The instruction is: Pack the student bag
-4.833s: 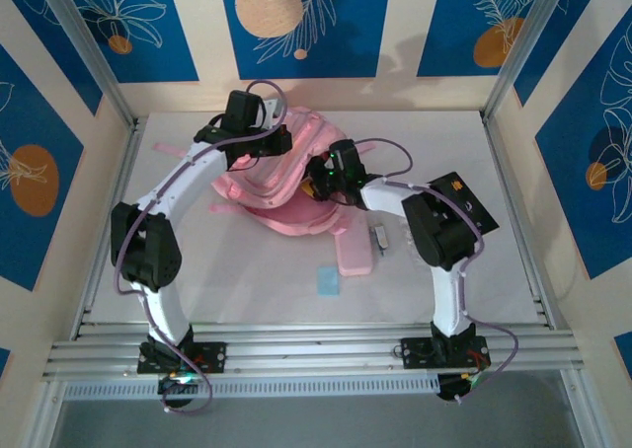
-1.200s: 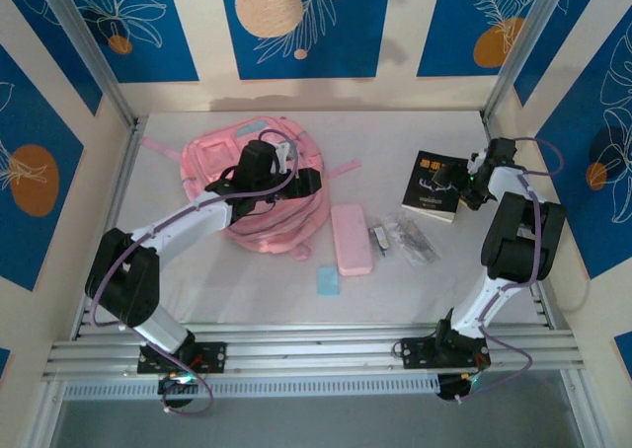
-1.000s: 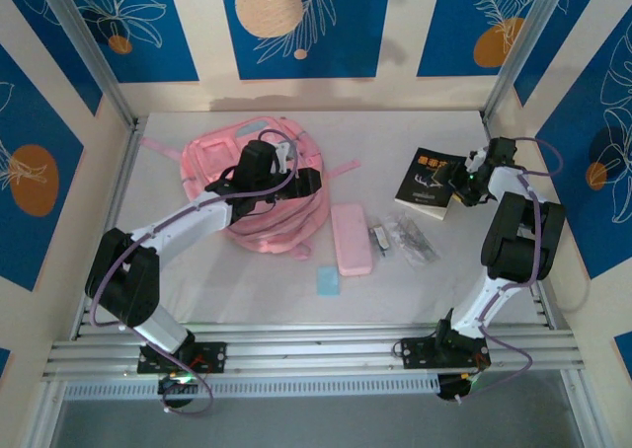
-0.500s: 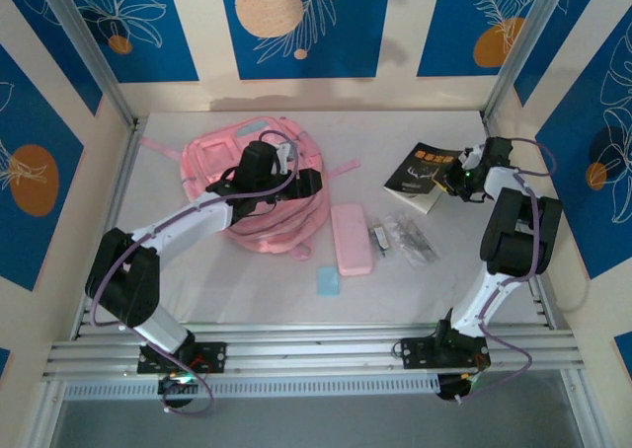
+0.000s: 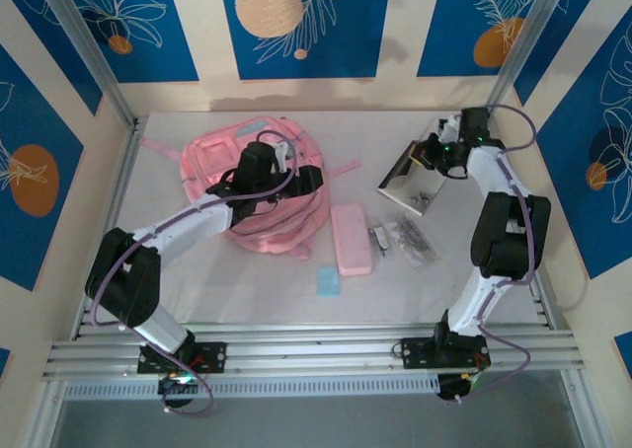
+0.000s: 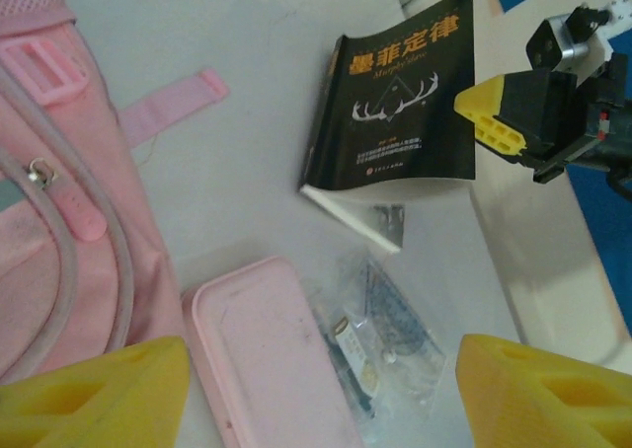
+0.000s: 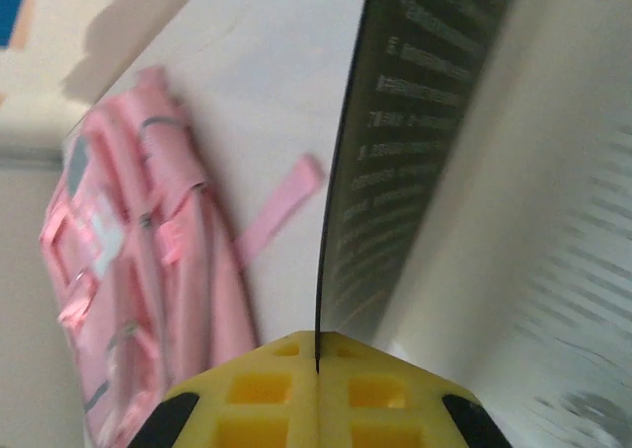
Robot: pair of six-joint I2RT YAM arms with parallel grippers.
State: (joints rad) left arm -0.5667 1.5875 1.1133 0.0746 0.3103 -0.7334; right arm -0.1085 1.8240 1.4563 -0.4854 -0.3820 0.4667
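Note:
The pink student bag lies at the back left of the table, and its fabric and a strap show in the left wrist view. My left gripper hovers at the bag's right side, open, its yellow fingertips wide apart with nothing between them. My right gripper is shut on the thin cover of a black book and holds it tilted off the table. Across the gap sit the book's orange title and the right gripper. Close up, the right gripper pinches the cover, with the bag beyond.
A flat pink pencil case lies in the middle, with a small pale blue card in front of it and a clear packet to its right. The same case and packet lie below my left gripper. Metal frame posts border the table.
My right gripper closed on the book's cover and raised it, so the book went from flat to tilted and shifted left. The left arm stayed over the bag.

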